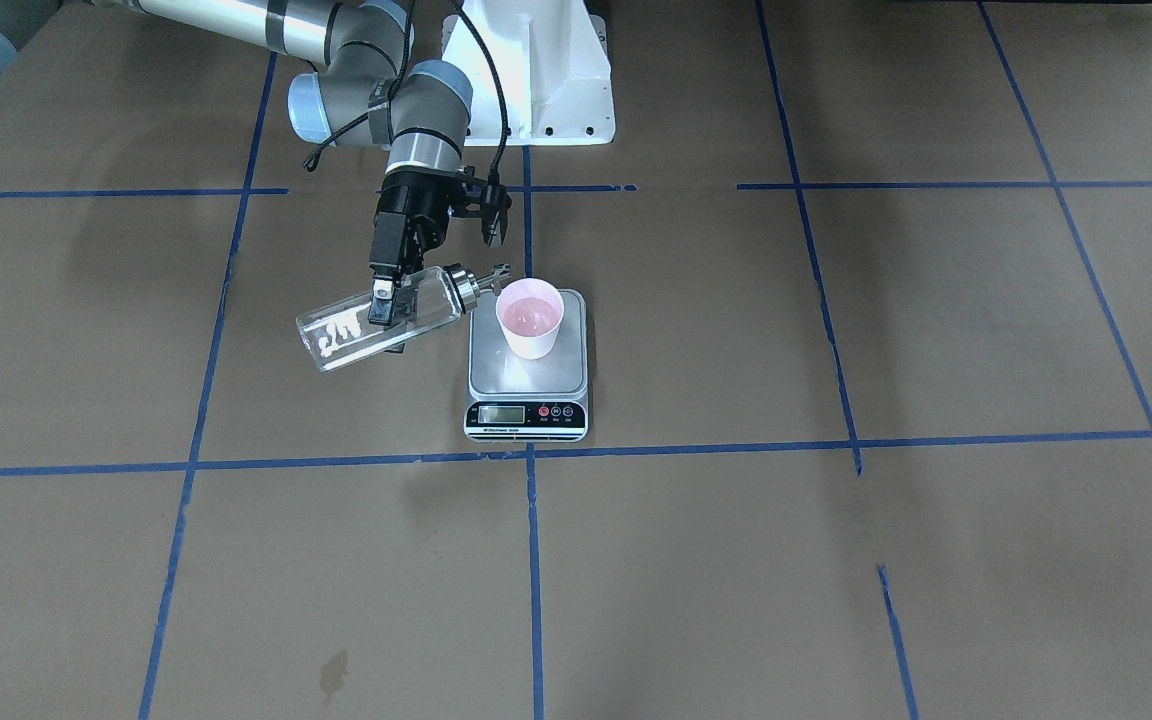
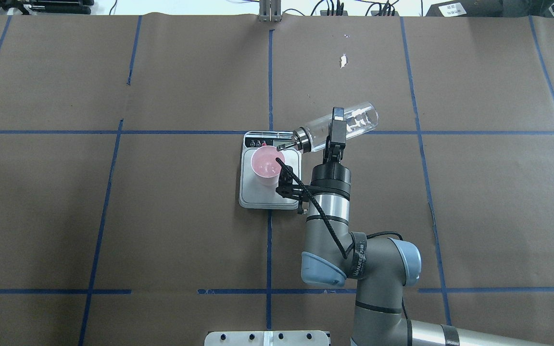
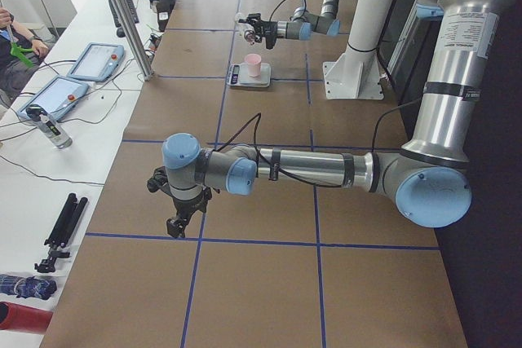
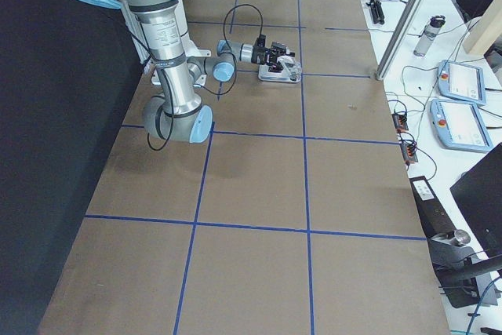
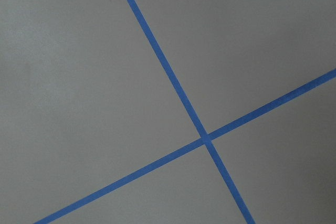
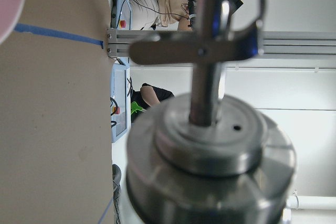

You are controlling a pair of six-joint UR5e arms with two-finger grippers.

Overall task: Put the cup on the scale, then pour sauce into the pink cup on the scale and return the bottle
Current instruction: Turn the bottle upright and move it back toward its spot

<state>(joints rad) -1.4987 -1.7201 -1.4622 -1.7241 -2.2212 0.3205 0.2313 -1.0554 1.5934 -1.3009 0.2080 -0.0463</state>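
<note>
The pink cup [image 1: 529, 318] stands upright on the silver scale [image 1: 496, 372], toward its back half. My right gripper [image 1: 383, 300] is shut on the clear glass bottle [image 1: 346, 335] and holds it tilted almost level. The bottle's metal spout [image 1: 496, 272] is at the cup's rim. The overhead view shows the same: the bottle [image 2: 354, 122], the right gripper [image 2: 333, 130], the cup [image 2: 267, 166] and the scale [image 2: 258, 196]. The right wrist view is filled by the bottle's collar [image 6: 210, 150]. My left gripper [image 3: 181, 222] hangs far from the scale, and it is open.
Brown paper with blue tape lines [image 5: 205, 137] covers the table. The white robot base [image 1: 536, 80] stands behind the scale. People, tablets and cables sit at the side bench [image 3: 90, 63] beyond the table's edge.
</note>
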